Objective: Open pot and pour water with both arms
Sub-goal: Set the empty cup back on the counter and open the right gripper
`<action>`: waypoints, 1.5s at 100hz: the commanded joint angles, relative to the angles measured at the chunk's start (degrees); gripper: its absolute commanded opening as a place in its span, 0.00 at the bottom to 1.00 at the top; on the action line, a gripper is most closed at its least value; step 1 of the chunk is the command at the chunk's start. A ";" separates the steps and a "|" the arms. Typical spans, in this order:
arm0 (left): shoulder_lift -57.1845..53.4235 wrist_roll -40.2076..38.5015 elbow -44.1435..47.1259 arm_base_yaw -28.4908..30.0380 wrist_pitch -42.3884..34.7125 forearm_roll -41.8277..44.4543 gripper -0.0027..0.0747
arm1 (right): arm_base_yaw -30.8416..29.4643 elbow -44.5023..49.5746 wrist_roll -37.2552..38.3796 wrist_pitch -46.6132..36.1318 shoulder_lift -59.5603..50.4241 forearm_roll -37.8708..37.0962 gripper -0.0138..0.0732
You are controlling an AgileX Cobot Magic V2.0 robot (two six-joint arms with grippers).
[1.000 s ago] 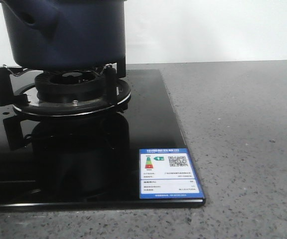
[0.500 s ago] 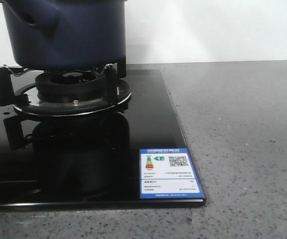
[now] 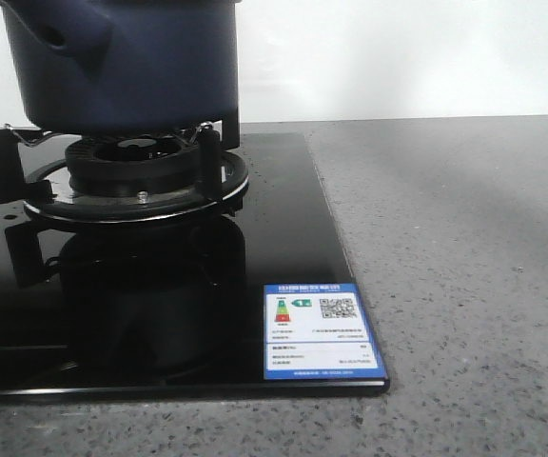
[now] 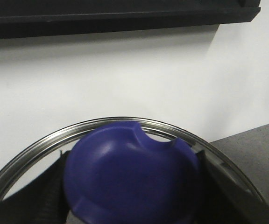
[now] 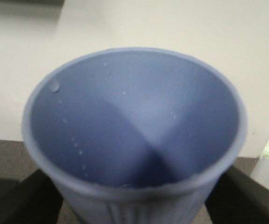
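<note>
A kitchen: gas hob [image 3: 160,314] with burner [image 3: 136,176] set in a grey stone counter [image 3: 464,267].

Pot [image 3: 127,62] sits on the burner grate [image 3: 112,171], at the rear left of my stove top [image 3: 283,219]. Label sticker [image 3: 320,331] lies on the stove top's front right corner. Counter [image 3: 464,276] extends to the right and in front of it.

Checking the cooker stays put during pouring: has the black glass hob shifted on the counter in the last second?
No. The hob's front right corner and energy label sit at the same place on the grey counter as before.
</note>
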 commanded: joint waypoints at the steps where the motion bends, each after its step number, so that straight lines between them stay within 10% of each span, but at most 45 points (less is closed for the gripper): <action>1: -1.95 -0.25 -1.99 0.11 -1.83 -2.62 0.47 | -4.46 4.89 2.26 -11.00 -3.01 -1.64 0.62; 59: -1.95 -0.25 -1.99 0.11 -1.83 -2.62 0.47 | -12.15 15.67 2.04 -34.64 9.75 -0.41 0.62; 137: -1.95 -0.25 -1.99 0.11 -1.83 -2.72 0.47 | -12.15 15.67 -5.10 -36.46 16.64 -0.65 0.63; 150: -1.95 -0.25 -1.99 0.11 -1.83 -2.72 0.47 | -12.15 15.67 -2.25 -36.32 16.64 -0.65 0.77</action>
